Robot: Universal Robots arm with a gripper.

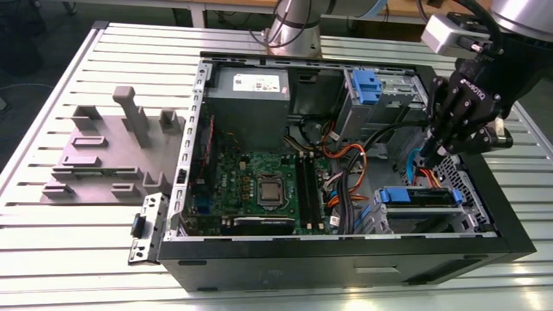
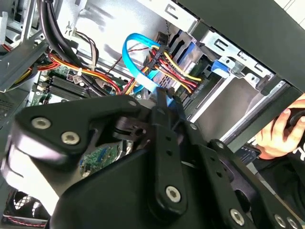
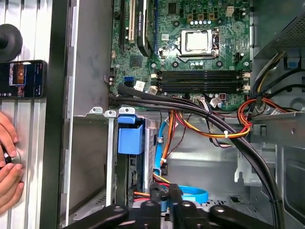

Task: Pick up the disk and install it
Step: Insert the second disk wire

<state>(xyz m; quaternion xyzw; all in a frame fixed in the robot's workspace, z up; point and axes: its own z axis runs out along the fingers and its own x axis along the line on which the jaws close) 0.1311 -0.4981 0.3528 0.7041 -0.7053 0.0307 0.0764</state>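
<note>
While the open computer case (image 1: 346, 256) lies on its side on the slatted metal surface (image 1: 69, 227), the black pincer (image 1: 434, 154) hangs inside its far corner at the exterior view's right, just above the drive bay. Its two fingers (image 3: 174, 196) stand a little apart, with nothing held between them; in the second wrist view the same narrow finger (image 2: 162, 107) points down toward a bundle of red, yellow and orange wires (image 2: 176, 71) and a looped blue ribbon cable (image 2: 136, 57).

Below the pincer, the disk (image 1: 421, 196) sits in the silver cage at the case's front corner, its blue plastic rail facing up. In the first wrist view its blue frame (image 3: 130, 133) shows seated in the bay beside the grey side wall of the cage, with cables running past it.

A motherboard (image 1: 259, 181) with a processor in its socket fills the case floor, and a grey power-supply box (image 1: 250, 97) sits at the back. On the surface to the exterior view's left stands a grey fixture block (image 1: 112, 149). A person's hands (image 3: 8, 167) rest on the surface outside the case, near a phone (image 3: 23, 78).
</note>
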